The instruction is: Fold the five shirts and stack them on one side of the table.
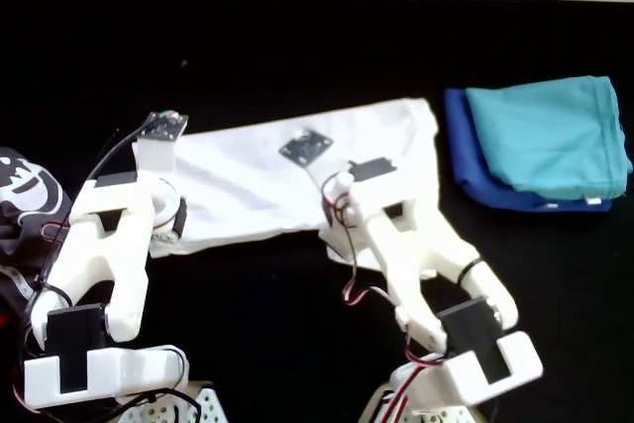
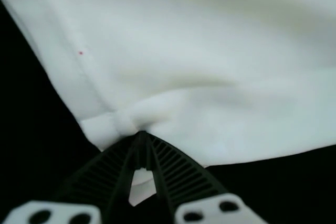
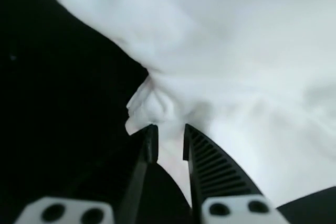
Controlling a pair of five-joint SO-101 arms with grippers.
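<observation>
A white shirt [image 1: 248, 180] lies spread across the middle of the black table [image 1: 297, 47]. My left gripper [image 1: 158, 154] sits at the shirt's left end. In the left wrist view this gripper [image 2: 140, 136] is shut on a folded hem of the white shirt [image 2: 199, 51]. My right gripper [image 1: 317, 160] stands at the shirt's front edge, toward its right end. In the right wrist view it [image 3: 168, 129] is part open by a bunched edge of the white shirt [image 3: 252, 51], not yet shut on it. A folded teal shirt [image 1: 550, 136] rests on a folded blue shirt [image 1: 475, 170] at the right.
A crumpled black-and-white shirt [image 1: 25, 195] lies at the table's left edge beside the left arm. The far strip of the table is bare black cloth, and so is the gap between the white shirt and the blue stack.
</observation>
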